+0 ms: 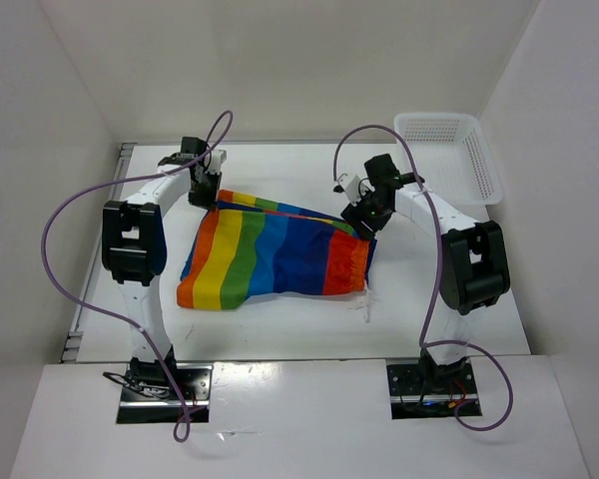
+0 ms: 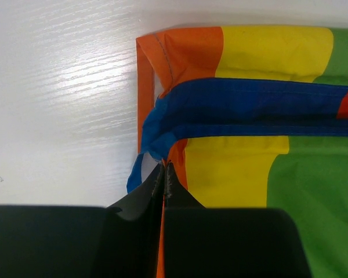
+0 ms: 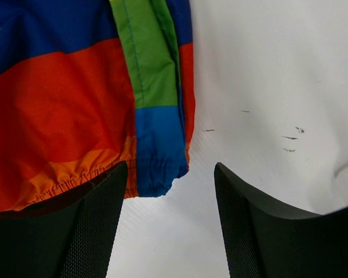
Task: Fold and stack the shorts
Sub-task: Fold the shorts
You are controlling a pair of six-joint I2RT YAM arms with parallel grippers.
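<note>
Robotics lab, test cell by look of it. Plain white partition walls [image 1: 280, 60] box in white bench [image 1: 280, 334]. Left arm [image 1: 135, 239] and right arm [image 1: 469, 259] bolted on metal base plates [image 1: 165, 391] at near edge. Purple cables [image 1: 50, 249] loop loose. White mesh basket [image 1: 484, 165] in far right corner.

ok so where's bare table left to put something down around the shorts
Bare table runs along the near edge, in front of the shorts. Another strip lies behind the shorts, up to the back wall. Crowded: the shorts' far left corner, pinched by the left gripper, their far right corner under the open right gripper, and the basket corner.
</note>
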